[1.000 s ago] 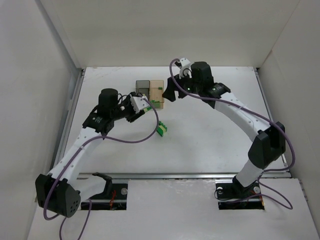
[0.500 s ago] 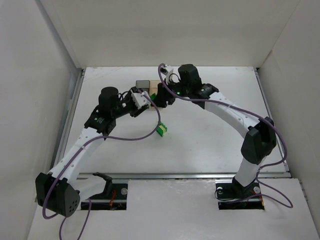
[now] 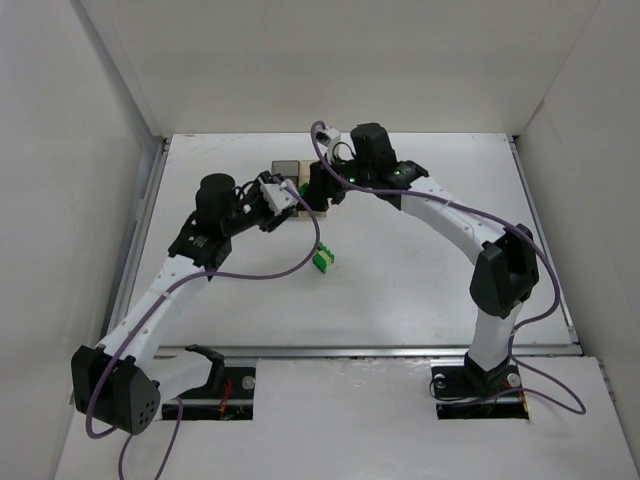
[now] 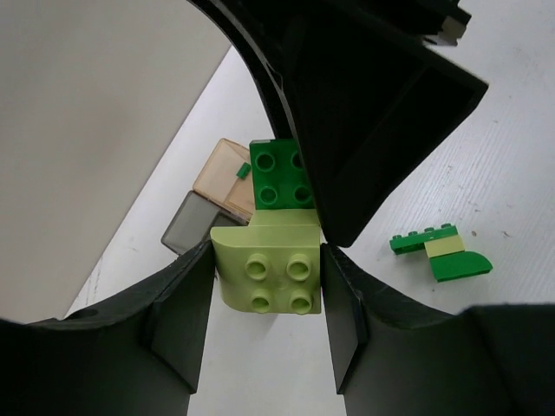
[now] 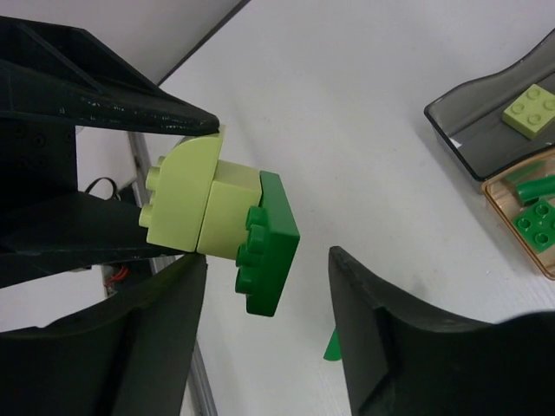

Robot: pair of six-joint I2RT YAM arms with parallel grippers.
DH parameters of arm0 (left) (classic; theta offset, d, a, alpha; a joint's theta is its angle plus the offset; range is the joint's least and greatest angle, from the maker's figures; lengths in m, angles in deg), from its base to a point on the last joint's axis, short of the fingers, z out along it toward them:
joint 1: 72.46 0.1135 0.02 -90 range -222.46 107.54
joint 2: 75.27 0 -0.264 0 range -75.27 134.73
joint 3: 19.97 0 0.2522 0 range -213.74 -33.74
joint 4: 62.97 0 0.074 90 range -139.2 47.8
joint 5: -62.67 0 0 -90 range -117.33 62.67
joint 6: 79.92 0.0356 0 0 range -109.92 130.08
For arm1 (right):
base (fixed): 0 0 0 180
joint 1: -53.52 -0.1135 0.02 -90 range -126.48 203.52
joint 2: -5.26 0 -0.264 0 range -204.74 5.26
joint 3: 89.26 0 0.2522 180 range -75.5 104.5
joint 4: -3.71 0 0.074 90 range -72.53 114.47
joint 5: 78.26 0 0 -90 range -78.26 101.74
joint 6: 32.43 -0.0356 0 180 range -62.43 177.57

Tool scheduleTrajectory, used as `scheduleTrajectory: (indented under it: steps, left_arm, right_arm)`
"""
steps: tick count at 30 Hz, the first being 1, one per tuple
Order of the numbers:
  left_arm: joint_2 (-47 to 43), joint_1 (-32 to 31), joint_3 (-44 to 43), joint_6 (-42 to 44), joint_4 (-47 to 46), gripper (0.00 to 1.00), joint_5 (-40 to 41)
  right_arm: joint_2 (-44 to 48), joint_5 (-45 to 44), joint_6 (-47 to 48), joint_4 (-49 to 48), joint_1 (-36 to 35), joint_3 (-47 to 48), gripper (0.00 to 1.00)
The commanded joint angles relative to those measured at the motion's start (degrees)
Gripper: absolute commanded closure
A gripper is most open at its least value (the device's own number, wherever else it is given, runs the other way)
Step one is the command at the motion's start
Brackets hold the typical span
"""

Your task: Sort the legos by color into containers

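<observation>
the left gripper (image 3: 282, 196) is clamped on a pale green brick (image 4: 269, 273) with a dark green brick (image 4: 279, 173) stuck to it, held up near the tan bin (image 5: 512, 195). the right gripper (image 5: 267, 260) stands wide around the dark green brick, a gap showing on one side. a clump of bricks (image 4: 440, 254) lies on the tabletop (image 4: 503, 173), apart from the tan bin.
</observation>
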Motion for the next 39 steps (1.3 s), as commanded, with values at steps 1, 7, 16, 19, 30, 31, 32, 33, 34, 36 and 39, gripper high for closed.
scheduleTrajectory:
  steps: [1, 7, 16, 19, 30, 31, 32, 33, 34, 36, 39]
  left_arm:
    - [-0.9, -0.5, 0.7, 0.2, -0.6, 1.0, -0.3]
    - [-0.9, -0.5, 1.2, 1.8, 0.4, 1.0, -1.8]
    - [-0.9, -0.5, 1.2, 0.6, -0.8, 1.0, -2.3]
    - [-0.9, -0.5, 1.7, 0.0, -0.8, 1.0, -2.3]
    - [-0.9, -0.5, 2.9, -7.5, -4.2, 1.0, 3.8]
    - [-0.9, -0.5, 2.9, -8.7, -4.7, 1.0, 6.0]
    - [-0.9, -0.5, 2.9, -9.9, -5.5, 1.0, 7.1]
    - [-0.9, -0.5, 3.4, -10.9, -5.5, 1.0, 7.9]
    - [-0.9, -0.5, 3.4, -12.0, -6.1, 1.0, 8.5]
    - [-0.9, -0.5, 3.9, -15.2, -6.7, 1.0, 9.1]
    - [-0.9, 0.6, 3.9, -19.4, -6.7, 1.0, 7.3]
  right_arm:
    - [0.8, 5.6, 4.1, -0.6, 0.4, 2.0, 0.34]
    - [0.2, 3.6, 1.4, -2.6, 2.2, 1.7, 0.45]
    - [-2.7, 5.1, 0.1, -1.5, 2.2, 4.7, 1.0]
    - [-2.7, -0.5, 0.1, -0.9, 2.2, 4.7, 1.0]
    - [-17.2, -33.3, -6.2, 5.8, 2.2, 20.5, 0.99]
    - [-19.1, -34.1, -6.2, 7.4, 2.2, 22.6, 0.96]
    - [-20.8, -35.9, -6.2, 8.9, 2.2, 26.9, 0.93]
    - [-23.6, -36.6, -6.2, 11.4, 2.2, 28.7, 0.79]
    - [-24.5, -36.6, -6.2, 12.0, 2.2, 30.0, 0.64]
    - [-25.1, -32.9, -5.7, 11.5, 2.2, 30.8, 0.38]
    - [-22.9, -24.9, -3.8, 7.7, 2.9, 28.3, 0.18]
